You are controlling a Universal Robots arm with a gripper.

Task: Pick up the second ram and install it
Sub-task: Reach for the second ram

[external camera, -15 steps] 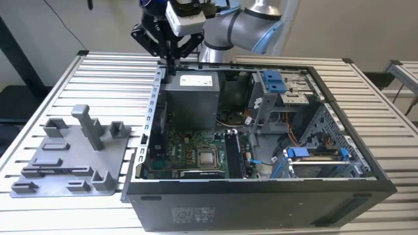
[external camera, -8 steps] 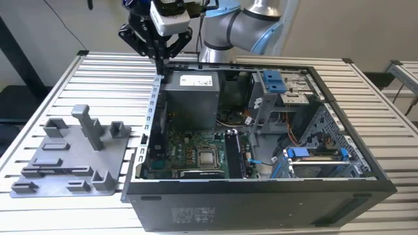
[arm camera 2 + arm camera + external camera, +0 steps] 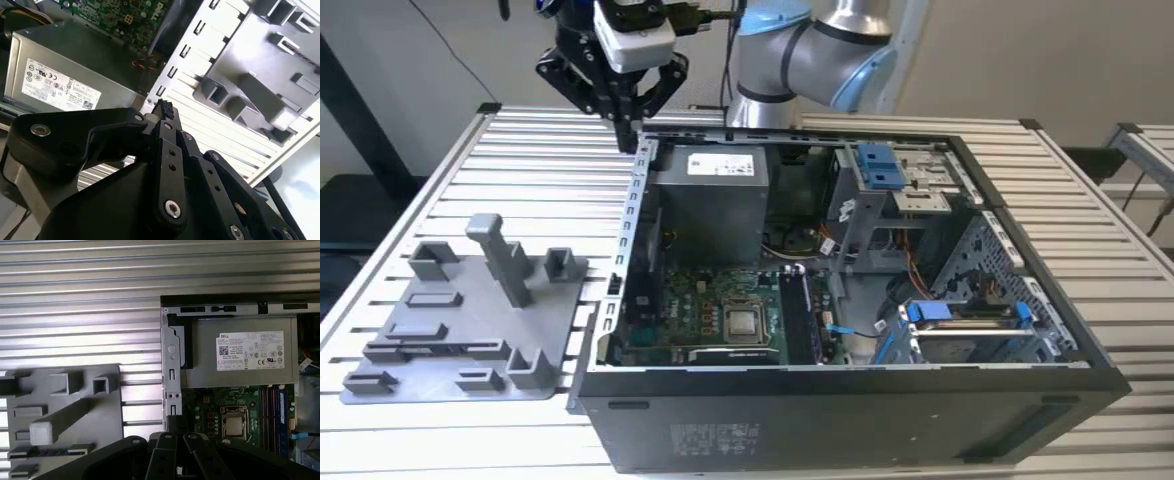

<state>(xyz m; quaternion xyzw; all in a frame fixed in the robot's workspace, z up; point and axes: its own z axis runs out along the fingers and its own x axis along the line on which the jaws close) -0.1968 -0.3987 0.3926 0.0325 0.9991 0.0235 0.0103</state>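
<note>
Overhead, the pincer [image 3: 630,138] hangs closed, tips together with nothing seen between them, above the far corner of the open computer case [image 3: 854,410] on the exterior view's left. It sits right over the case's rim beside the power supply [image 3: 707,195], with open air all round it. The second ram [image 3: 283,407] (as far as can be told, the thin dark strip) stands in a holder on the grey fixture plate, outside the case and well apart from the pincer. On the slatted tabletop [image 3: 520,170], the grey fixture plate [image 3: 454,340] lies beside the case on the exterior view's left, its upright posts the tallest obstacles there. Cables and blue drive latches [image 3: 881,168] crowd the case's far side toward the exterior view's right.
</note>
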